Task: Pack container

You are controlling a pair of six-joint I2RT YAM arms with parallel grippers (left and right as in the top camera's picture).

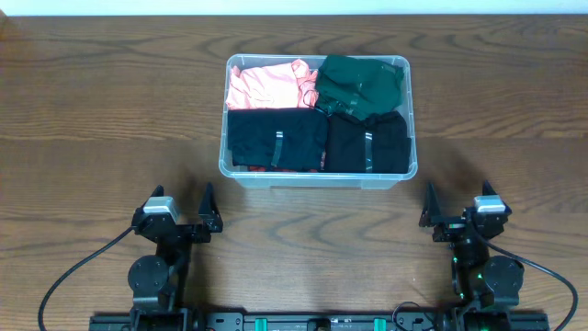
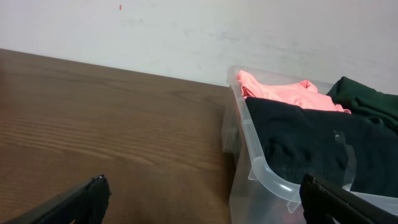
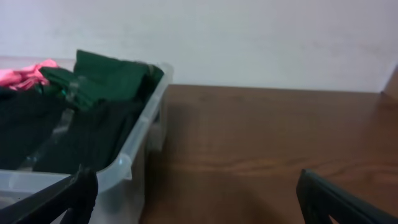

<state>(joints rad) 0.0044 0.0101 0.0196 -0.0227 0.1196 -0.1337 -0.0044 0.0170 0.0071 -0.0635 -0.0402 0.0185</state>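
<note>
Your container [image 1: 317,181] sits in the middle of the counter [image 1: 110,101], packed with pink, green and black clothes [image 1: 276,140]. Your left claw [image 1: 181,195] and right claw [image 1: 457,195] both stand wide and empty, on the near side, apart from it.

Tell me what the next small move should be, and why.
Probably no further pick, just rest the arms. The container looks full, with a pink garment, a green garment, a left black garment and a right black garment. No garment shows outside it. The left gripper and right gripper stand open, short of it.
</note>
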